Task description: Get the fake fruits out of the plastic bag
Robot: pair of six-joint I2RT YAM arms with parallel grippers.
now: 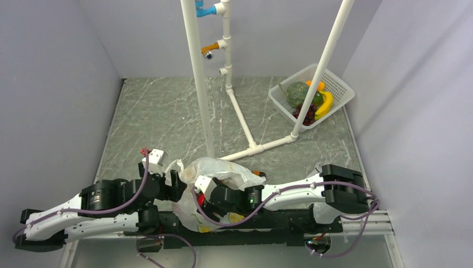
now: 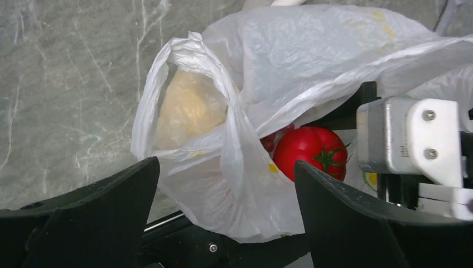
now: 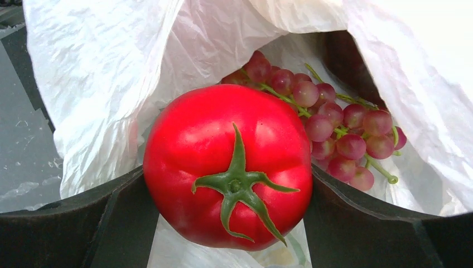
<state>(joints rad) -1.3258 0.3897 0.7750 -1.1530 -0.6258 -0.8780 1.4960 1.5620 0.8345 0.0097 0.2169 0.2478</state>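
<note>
Firmly clamped, the right gripper holds a red fruit in the plastic bag mouth (grape bunch just behind, inside); the left gripper stands parted, straddling a bag fold.

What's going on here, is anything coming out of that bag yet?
The right gripper has its fingers closed on a red fruit at the mouth of the plastic bag, not yet lifted clear of it. A light red grape bunch lies just behind it inside. The left gripper is open, straddling a fold of the bag, where a pale yellow fruit shows through the plastic.
</note>
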